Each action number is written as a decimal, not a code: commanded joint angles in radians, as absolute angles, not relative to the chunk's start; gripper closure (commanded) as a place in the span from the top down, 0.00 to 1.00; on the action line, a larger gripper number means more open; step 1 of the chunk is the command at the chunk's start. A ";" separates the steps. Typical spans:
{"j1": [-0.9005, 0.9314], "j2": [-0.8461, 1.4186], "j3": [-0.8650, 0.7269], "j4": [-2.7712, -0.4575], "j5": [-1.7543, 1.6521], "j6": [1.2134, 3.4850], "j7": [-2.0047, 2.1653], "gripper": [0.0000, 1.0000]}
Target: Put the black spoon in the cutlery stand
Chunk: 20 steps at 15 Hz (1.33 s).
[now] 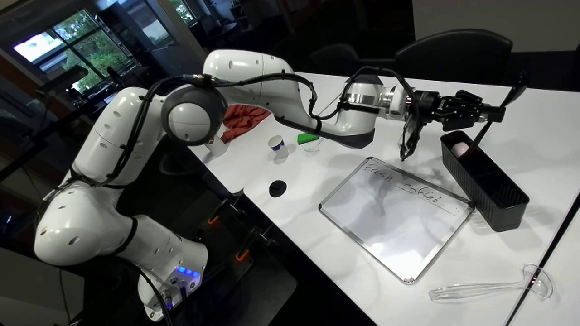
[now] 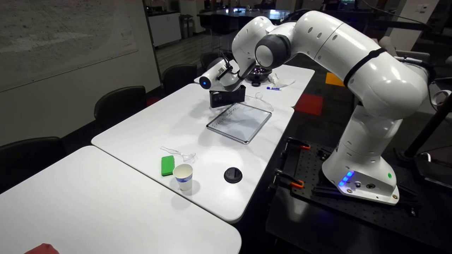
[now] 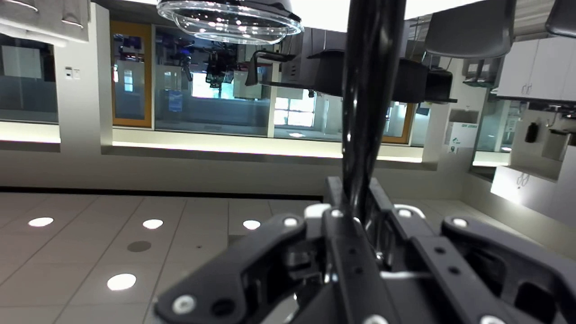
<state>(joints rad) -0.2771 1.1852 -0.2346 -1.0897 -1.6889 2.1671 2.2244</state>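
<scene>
In an exterior view the camera looks obliquely down over the long edge of the worktop where the robot base stands, its picture tilted, toward the opposite edge lined by chairs. In an exterior view it looks lengthwise from beyond the short edge near the paper cup, and both exterior views stand back, sharing the arm, whiteboard and cup. The wrist view, upside down with the ceiling lowest, sits close behind the gripper and faces nearly level into the room.
</scene>
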 commanded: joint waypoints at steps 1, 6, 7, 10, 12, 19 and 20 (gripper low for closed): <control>-0.298 1.244 -0.230 -1.004 -1.670 2.183 2.170 0.04; -0.312 1.257 -0.236 -0.961 -1.649 2.185 2.180 0.04; -0.314 1.257 -0.238 -0.955 -1.643 2.184 2.181 0.04; -0.320 1.254 -0.231 -0.949 -1.659 2.176 2.189 0.04; -0.317 1.264 -0.237 -0.943 -1.668 2.169 2.193 0.04; -0.305 1.321 -0.252 -0.920 -1.700 2.133 2.212 0.04; -0.304 1.333 -0.254 -0.912 -1.703 2.125 2.213 0.04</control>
<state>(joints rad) -0.3143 1.2845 -0.2360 -0.9663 -1.6847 2.1599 2.2022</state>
